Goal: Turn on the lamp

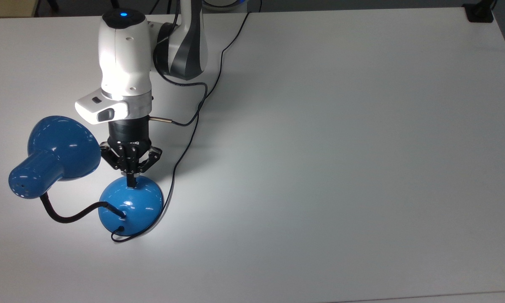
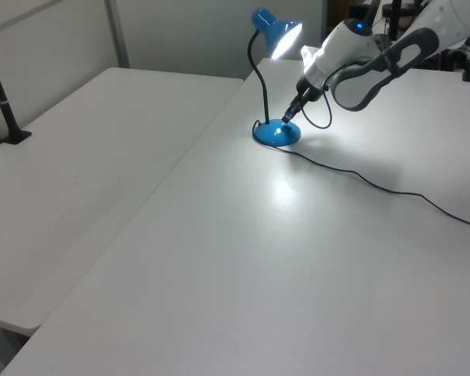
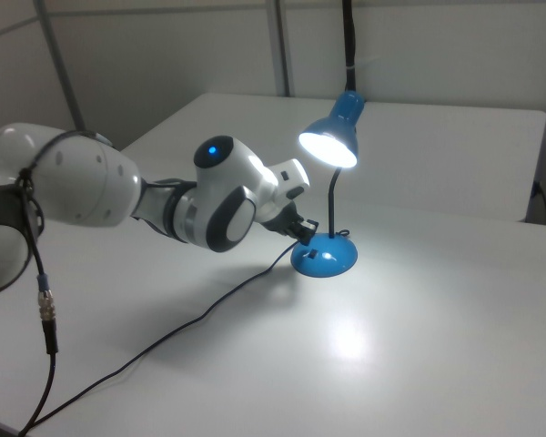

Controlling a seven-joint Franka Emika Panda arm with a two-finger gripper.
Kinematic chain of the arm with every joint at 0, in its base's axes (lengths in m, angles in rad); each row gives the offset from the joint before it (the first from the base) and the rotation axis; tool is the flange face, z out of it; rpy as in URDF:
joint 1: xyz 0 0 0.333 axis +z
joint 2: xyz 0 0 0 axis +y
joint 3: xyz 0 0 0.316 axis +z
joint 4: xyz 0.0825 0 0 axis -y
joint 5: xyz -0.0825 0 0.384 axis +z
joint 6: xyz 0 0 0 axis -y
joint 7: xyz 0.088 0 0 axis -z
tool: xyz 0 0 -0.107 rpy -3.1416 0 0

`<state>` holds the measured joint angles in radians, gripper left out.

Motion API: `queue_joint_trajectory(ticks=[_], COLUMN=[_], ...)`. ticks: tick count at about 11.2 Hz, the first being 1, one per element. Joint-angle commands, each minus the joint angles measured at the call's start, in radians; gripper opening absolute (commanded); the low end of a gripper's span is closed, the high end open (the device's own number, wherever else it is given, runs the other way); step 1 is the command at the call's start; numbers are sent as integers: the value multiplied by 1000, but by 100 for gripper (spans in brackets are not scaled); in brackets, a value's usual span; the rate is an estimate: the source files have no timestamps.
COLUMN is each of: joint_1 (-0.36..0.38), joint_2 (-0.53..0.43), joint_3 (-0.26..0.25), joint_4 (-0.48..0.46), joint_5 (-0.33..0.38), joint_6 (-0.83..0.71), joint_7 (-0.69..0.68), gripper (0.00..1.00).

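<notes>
Upright blue lamp (image 3: 332, 187), lit.

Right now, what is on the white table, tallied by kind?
Blue lamps: 1, the lamp, lit, with the gripper tip just above its base.
Robot arms: 1.
Black cords: 1.
Total: 3.

The lamp (image 1: 130, 205) stands near the table's (image 1: 341, 168) left edge in the top view, gripper (image 1: 131, 182) seemingly just above its base

2 white tables (image 2: 243, 266) abut; black clamp post (image 2: 1, 102) on far one, maybe a camera mount.
</notes>
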<state>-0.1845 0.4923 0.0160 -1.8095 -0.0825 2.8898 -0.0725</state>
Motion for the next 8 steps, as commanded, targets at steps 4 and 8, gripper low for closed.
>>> queue_joint_trajectory(ticks=[4, 8], joint_1=[157, 223], joint_2=[-306, -373], joint_3=[4, 4], joint_4=[-53, 145], joint_5=[-5, 10], joint_6=[-621, -1106], joint_7=[20, 26], gripper=[2, 8])
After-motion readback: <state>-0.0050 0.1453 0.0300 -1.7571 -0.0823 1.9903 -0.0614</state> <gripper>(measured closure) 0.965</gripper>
